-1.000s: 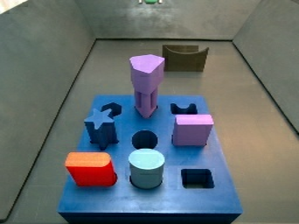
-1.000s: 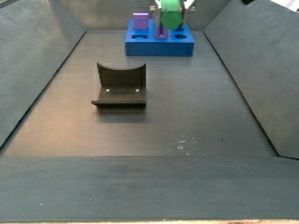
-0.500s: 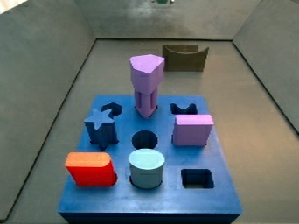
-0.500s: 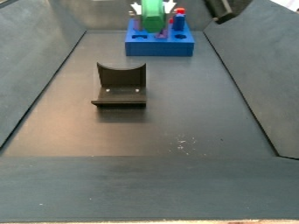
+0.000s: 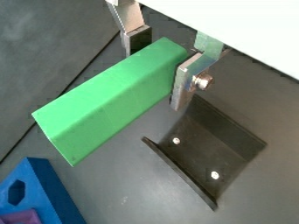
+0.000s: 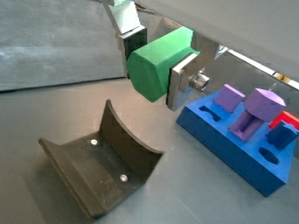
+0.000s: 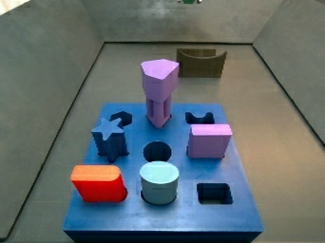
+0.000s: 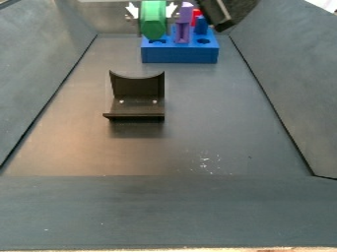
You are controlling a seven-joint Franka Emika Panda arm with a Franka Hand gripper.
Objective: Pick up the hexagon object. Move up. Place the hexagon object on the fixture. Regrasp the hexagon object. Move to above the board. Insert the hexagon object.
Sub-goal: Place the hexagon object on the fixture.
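The gripper (image 5: 163, 54) was cut off at the edge in both wrist views, so only its silver fingers (image 6: 184, 77) were shown. The bright green hexagonal bar (image 8: 156, 20) was cropped at the frame's edge above the flat blue board (image 8: 180, 51). Pegs on that board could be told apart. The dark notched fixture (image 5: 212, 149) was clear of the bar.

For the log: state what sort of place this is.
Probably a robot test cell for peg-insertion trials: a grey walled tray, a blue board with shaped holes and pegs, a dark fixture, and the gripper above the floor, its fingers clamping the green hexagon object.
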